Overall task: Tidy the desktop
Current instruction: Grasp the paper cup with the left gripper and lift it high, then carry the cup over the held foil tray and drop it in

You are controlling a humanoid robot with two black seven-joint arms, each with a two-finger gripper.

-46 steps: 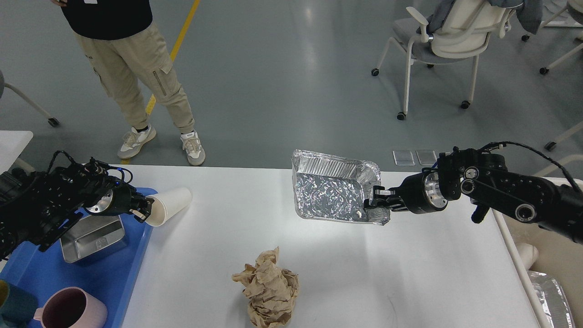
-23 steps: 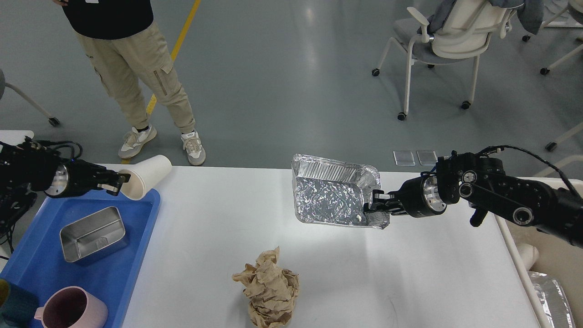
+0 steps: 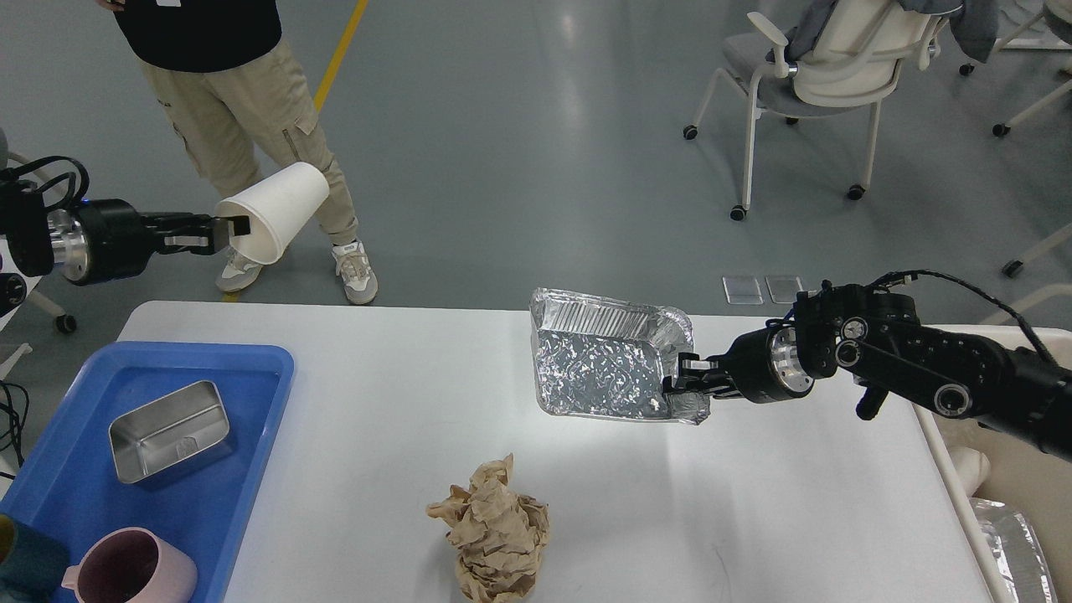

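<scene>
Since the earlier frames the left gripper [image 3: 219, 232] has risen well clear of the blue tray [image 3: 251, 419], carrying the paper cup [image 3: 272, 211] up and off the far-left edge, while the foil tray [image 3: 611, 364] has sunk slightly. Nearest lies the crumpled brown paper [image 3: 494, 528], loose on the desktop [image 3: 402, 402], the white top filling the near half of the view. On the near left, the blue tray holds a steel box [image 3: 170, 431] and a pink mug [image 3: 130, 569]. Farther right, the right gripper [image 3: 682, 385] pinches the foil tray's near-right corner; that thin rim may buckle, so I judge a slow, level carry toward the cream bin [image 3: 1005, 469] on the right is best. Farthest, the left gripper pinches the cup's rim, mouth tilted down
</scene>
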